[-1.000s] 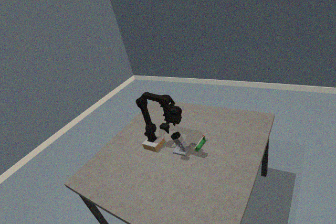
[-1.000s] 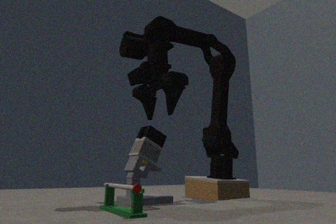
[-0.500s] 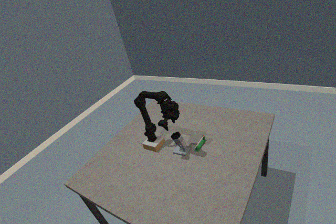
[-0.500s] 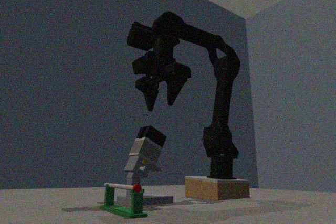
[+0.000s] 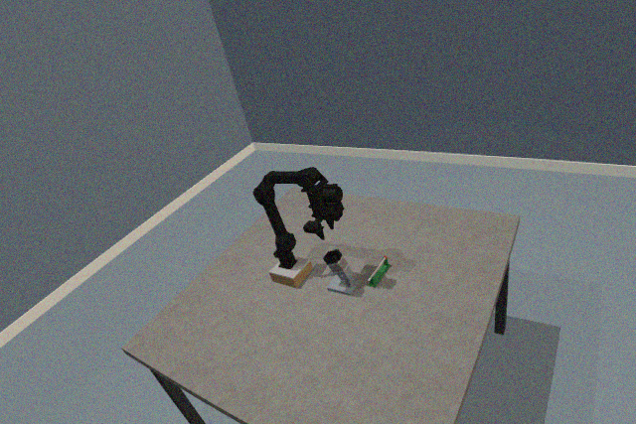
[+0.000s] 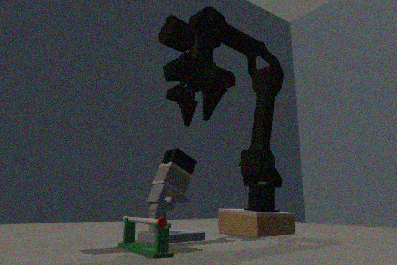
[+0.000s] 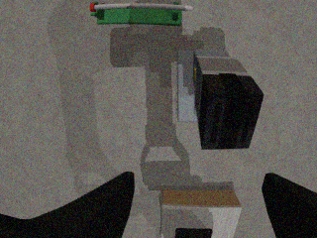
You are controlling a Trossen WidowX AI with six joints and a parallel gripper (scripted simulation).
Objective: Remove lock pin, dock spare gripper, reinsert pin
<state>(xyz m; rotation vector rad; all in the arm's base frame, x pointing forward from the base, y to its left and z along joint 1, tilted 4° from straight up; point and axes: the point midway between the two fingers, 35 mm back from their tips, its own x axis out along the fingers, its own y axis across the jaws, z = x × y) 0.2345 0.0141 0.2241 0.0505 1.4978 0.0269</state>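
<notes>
The lock pin [image 6: 141, 220] [image 7: 139, 6], a pale rod with a red head, lies across the two posts of the green stand [image 5: 379, 275] [image 6: 161, 239] [image 7: 139, 16]. A grey body [image 6: 174, 177] [image 5: 338, 271] leans above a grey base plate [image 6: 192, 235] [image 7: 187, 104], with a black block [image 5: 332, 256] [image 6: 179, 159] [image 7: 230, 111] on its upper end. I cannot tell where the socket and the spare gripper's spigot meet. My gripper [image 5: 327, 232] [image 6: 196, 123] [image 7: 201, 182] is open and empty. It hangs above the black block, not touching it.
The arm stands on a wooden block [image 5: 291, 275] [image 6: 239, 223] [image 7: 200, 198] beside the base plate. The green stand is on the plate's other side. All stand on the table [image 5: 359, 348], well inside its edges.
</notes>
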